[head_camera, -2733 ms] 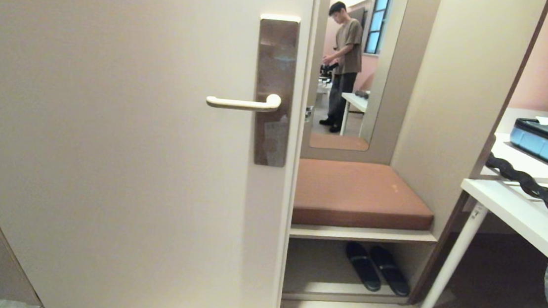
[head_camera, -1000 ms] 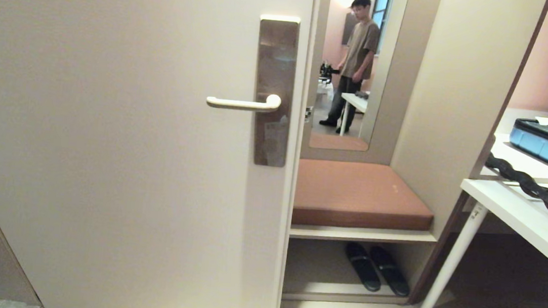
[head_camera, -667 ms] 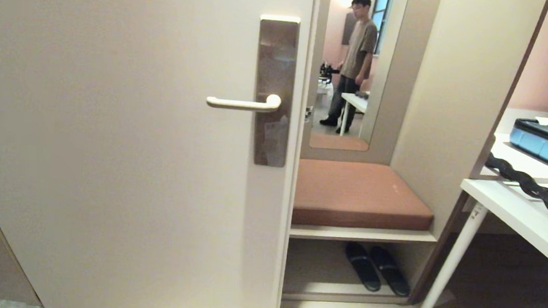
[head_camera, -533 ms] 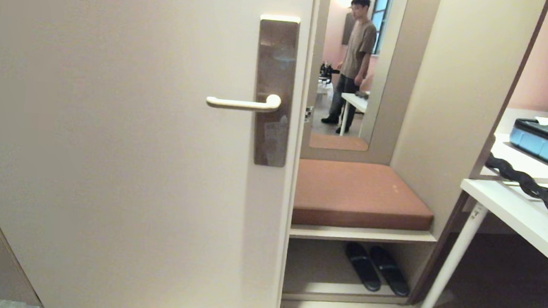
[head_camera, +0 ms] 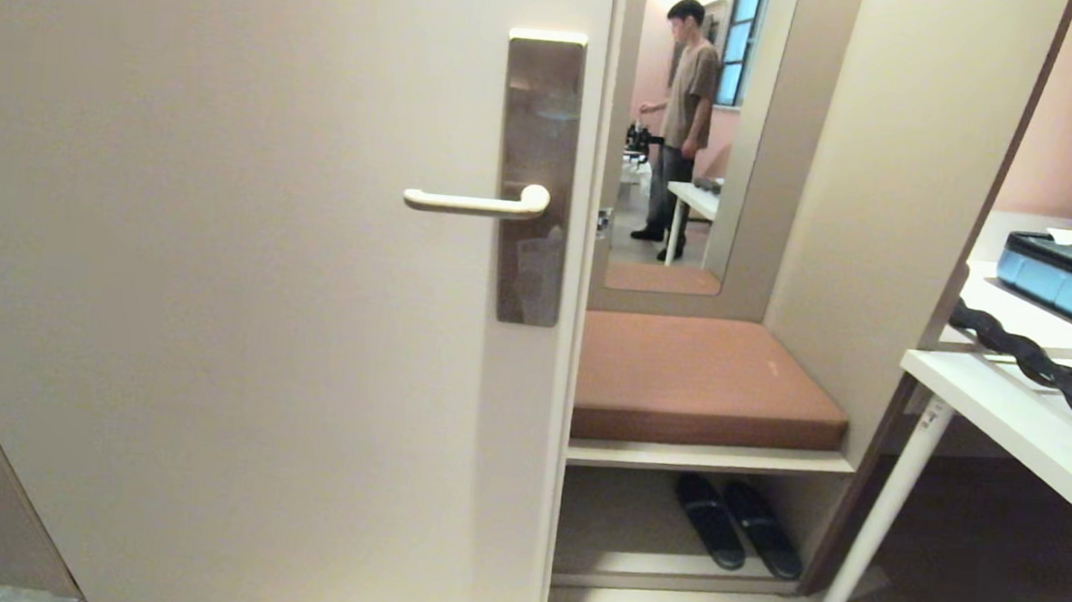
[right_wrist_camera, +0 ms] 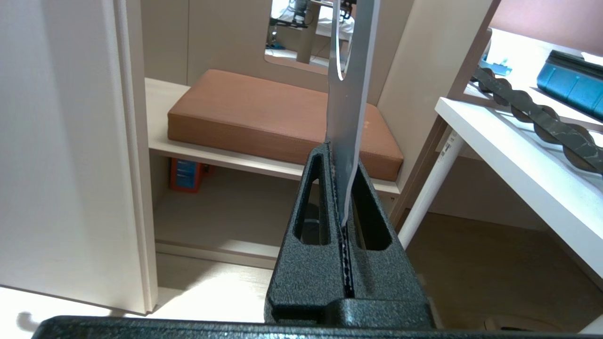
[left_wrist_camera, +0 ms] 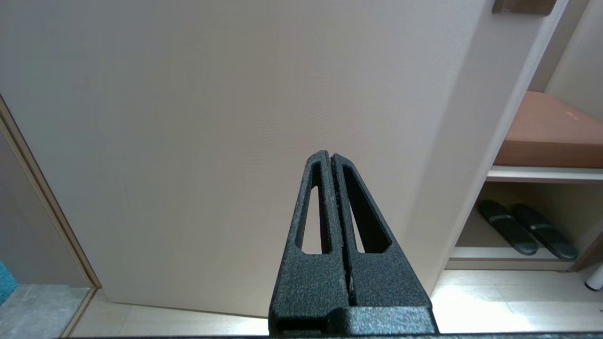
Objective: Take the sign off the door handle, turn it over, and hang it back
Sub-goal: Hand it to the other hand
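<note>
The door (head_camera: 234, 313) fills the left and middle of my head view, and its free edge runs straight down just right of the bronze plate (head_camera: 541, 107). The door handle (head_camera: 475, 203) is a level lever that points to my left from this plate, and nothing hangs on it. To the right of the door edge there is open room: a brown cushion (head_camera: 699, 378) on a low shelf, black slippers (head_camera: 735, 535) under it, and further right the white table (head_camera: 1020, 421).

My right gripper (right_wrist_camera: 340, 155) is closed tight on the sign (right_wrist_camera: 346, 108), which I see edge-on. Its long axis runs straight out from my fingertips, and the end with the oval hole is the far one. It is in front of the cushion, well apart from the handle. My left gripper (left_wrist_camera: 331, 157) is fully closed with nothing in it, in front of the lower bare part of the door.

A few seconds ago the blue-grey sign showed at the lower right edge of my head view; now only a small pale corner shows there. The person (head_camera: 679, 124) in the mirror has shifted.
</note>
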Available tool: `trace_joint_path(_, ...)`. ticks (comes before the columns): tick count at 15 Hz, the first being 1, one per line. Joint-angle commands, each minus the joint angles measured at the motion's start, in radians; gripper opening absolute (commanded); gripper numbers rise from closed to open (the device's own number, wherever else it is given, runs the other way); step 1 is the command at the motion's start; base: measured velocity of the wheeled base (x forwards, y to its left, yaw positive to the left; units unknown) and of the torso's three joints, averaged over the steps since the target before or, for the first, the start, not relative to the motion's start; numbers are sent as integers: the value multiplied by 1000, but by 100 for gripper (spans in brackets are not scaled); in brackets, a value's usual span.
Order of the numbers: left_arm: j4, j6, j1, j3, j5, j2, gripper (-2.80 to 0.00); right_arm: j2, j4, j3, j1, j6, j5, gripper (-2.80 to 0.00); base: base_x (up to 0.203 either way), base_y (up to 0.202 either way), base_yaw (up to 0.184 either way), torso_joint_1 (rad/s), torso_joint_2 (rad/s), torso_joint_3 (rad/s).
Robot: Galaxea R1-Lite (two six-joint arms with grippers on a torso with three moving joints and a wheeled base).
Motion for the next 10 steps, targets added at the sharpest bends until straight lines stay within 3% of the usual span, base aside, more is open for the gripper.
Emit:
trace_joint_path(1,0,-1,0,0,1,1,-280,1,-1,0,0,-1,0,-280,0,0,0,0,0,0)
trace_joint_path(10,0,-1,0,0,1,1,-280,1,-1,0,0,-1,0,-280,0,0,0,0,0,0)
